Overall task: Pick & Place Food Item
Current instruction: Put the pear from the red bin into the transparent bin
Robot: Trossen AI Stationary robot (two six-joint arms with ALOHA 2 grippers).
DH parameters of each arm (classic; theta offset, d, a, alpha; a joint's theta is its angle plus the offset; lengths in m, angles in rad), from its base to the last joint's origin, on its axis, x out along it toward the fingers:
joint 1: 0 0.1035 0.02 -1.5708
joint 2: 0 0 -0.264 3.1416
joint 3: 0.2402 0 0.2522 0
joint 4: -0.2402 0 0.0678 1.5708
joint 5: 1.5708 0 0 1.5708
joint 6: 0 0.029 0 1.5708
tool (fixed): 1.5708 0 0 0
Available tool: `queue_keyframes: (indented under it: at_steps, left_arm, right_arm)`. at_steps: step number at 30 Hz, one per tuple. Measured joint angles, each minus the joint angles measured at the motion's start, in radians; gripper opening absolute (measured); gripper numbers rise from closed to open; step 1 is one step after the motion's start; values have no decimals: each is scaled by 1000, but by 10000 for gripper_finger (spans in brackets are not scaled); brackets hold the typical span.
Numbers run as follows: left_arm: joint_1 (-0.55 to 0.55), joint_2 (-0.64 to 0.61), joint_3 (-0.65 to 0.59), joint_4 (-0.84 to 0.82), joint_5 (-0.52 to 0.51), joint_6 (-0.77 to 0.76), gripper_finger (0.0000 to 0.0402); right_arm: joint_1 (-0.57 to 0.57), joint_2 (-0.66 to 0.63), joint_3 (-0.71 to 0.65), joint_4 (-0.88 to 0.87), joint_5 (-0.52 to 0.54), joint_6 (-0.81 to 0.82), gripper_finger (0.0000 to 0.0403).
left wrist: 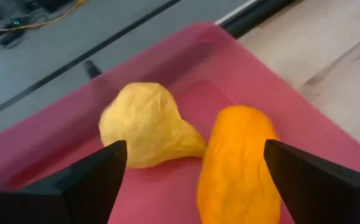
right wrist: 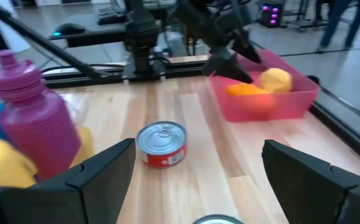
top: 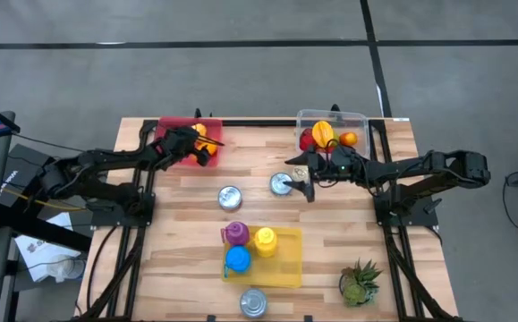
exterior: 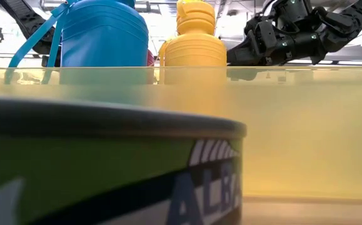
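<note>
A red bin (top: 174, 130) sits at the table's far left and holds a yellow lumpy food item (left wrist: 145, 124) and an orange oblong one (left wrist: 239, 165). My left gripper (left wrist: 192, 186) hovers open just above them, one finger on either side (top: 203, 148). A clear bin (top: 359, 118) at the far right holds red, orange and yellow food items (top: 323, 132). My right gripper (top: 305, 186) is open, well above the table in front of the clear bin, beside a silver can (top: 281, 183). It faces the left side and touches nothing (right wrist: 192, 186).
A red-labelled can (right wrist: 162, 144) stands mid-table (top: 230, 198). Magenta (top: 234, 233), yellow (top: 265, 240) and blue (top: 237, 259) bottles stand on a yellow tray (top: 287, 268). Another can (top: 253, 302) sits at the near edge and a small plant (top: 359, 282) at the near right.
</note>
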Motion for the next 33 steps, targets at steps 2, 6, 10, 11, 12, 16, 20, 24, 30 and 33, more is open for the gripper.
queue_keyframes:
  at_steps: [2, 6, 10, 11, 12, 16, 20, 24, 30, 33]
  left_arm:
    - [-1, 0, 0, 4, -27, -3, 370]
    - [-11, -13, 0, 53, 5, 25, 354]
    - [-39, -52, -20, 180, 137, 55, 335]
    - [-48, -65, -36, 234, 183, 56, 331]
    - [-55, -80, -55, 297, 230, 57, 326]
    - [-90, -148, -155, 564, 351, 55, 308]
    - [-115, -211, -229, 682, 356, 56, 293]
    - [-134, -260, -269, 686, 356, 49, 284]
    - [-153, -298, -309, 687, 356, 24, 273]
    - [-156, -298, -319, 689, 356, 25, 267]
  right_arm:
    - [0, 0, 0, 2, 31, 3, 336]
    - [0, 0, 0, 11, 78, 22, 336]
    - [4, 0, 0, 13, 80, 26, 336]
    - [6, 0, 0, 15, 80, 25, 336]
    - [9, 0, 0, 17, 80, 20, 336]
    - [24, 0, 0, 11, 81, -14, 336]
    - [44, 0, 0, -26, 82, -51, 336]
    - [71, 0, 0, -62, 82, -89, 336]
    - [91, 0, 47, -238, 90, -129, 336]
    - [101, 0, 77, -296, 128, -151, 336]
